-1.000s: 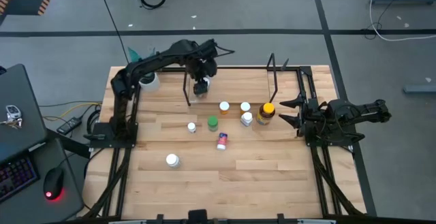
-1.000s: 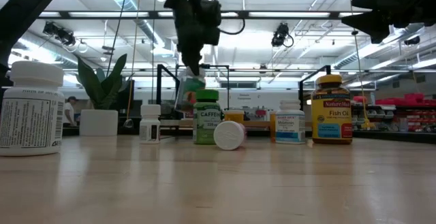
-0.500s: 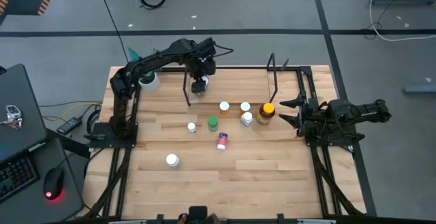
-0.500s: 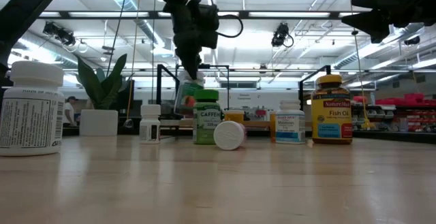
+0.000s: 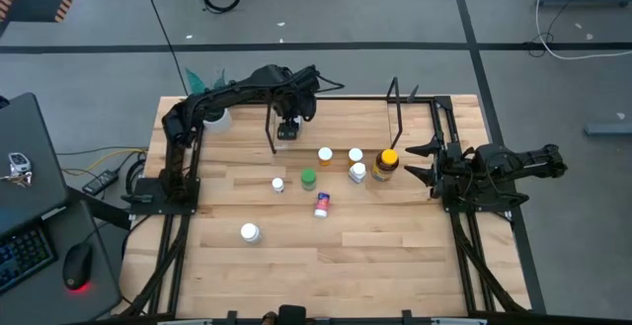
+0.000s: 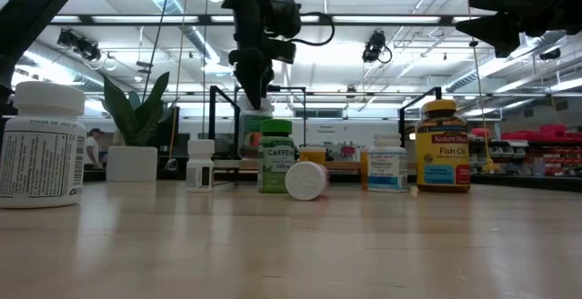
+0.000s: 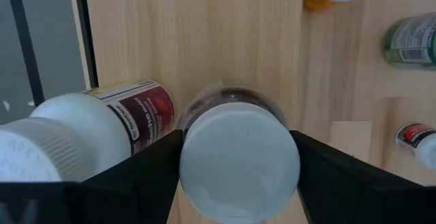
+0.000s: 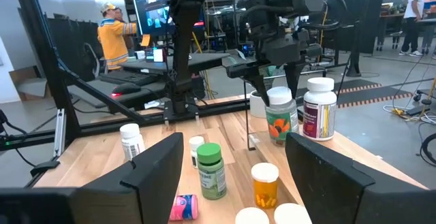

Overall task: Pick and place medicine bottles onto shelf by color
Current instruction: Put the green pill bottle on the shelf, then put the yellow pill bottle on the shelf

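Observation:
My left gripper (image 5: 287,127) stands at the left end of the shelf (image 5: 270,127), opening around a medicine bottle (image 7: 238,163) with a white cap and a green-and-orange label (image 8: 279,123). A white bottle with a red label (image 8: 319,112) stands right beside it on the shelf. The green bottle (image 5: 308,178), the amber bottle with a yellow cap (image 5: 385,162), the red-blue one lying on its side (image 5: 322,204) and several white ones stand on the table. My right gripper (image 5: 417,162) waits open near the table's right edge. My left gripper has the bottle between its two opening fingers (image 7: 150,176), one on each side of the bottle just below the white cap (image 7: 238,163). The fingers come from above, pointing down. The bottle is upright; whether its base rests on the shelf's base I cannot tell.
A white pot with a green plant (image 5: 214,118) stands by the far left corner. One white bottle (image 5: 250,232) stands alone toward the near left. The shelf's right end post (image 5: 395,108) rises near the far right. Black rails (image 5: 449,127) edge the table.
My left gripper has turned from a slant to upright over the shelf's left end and has come down a little, now opening to let go of the bottle. The bottle now stands straighter and lower, close beside the red-labelled white bottle.

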You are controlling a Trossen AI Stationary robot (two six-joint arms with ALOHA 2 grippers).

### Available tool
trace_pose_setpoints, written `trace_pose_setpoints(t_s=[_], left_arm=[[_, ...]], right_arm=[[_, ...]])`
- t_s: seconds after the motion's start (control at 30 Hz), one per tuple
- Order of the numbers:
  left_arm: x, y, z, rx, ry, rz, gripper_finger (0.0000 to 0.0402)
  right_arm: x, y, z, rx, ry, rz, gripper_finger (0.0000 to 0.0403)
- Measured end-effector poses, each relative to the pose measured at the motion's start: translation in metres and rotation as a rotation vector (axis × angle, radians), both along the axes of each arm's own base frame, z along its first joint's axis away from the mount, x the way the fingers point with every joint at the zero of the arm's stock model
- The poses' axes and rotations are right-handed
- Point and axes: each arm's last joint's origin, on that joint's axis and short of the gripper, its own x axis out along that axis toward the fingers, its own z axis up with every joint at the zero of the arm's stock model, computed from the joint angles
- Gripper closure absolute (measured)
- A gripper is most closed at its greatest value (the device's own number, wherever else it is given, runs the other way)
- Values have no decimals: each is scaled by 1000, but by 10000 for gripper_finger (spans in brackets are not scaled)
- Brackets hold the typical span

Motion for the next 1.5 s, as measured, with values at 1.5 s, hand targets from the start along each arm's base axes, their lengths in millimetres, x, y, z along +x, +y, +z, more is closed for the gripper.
trace_pose_setpoints(t_s=[1.5], left_arm=[[-25, -104, 83, 37, -403, 46, 184]], right_arm=[[0, 0, 0, 0, 0, 0, 137]])
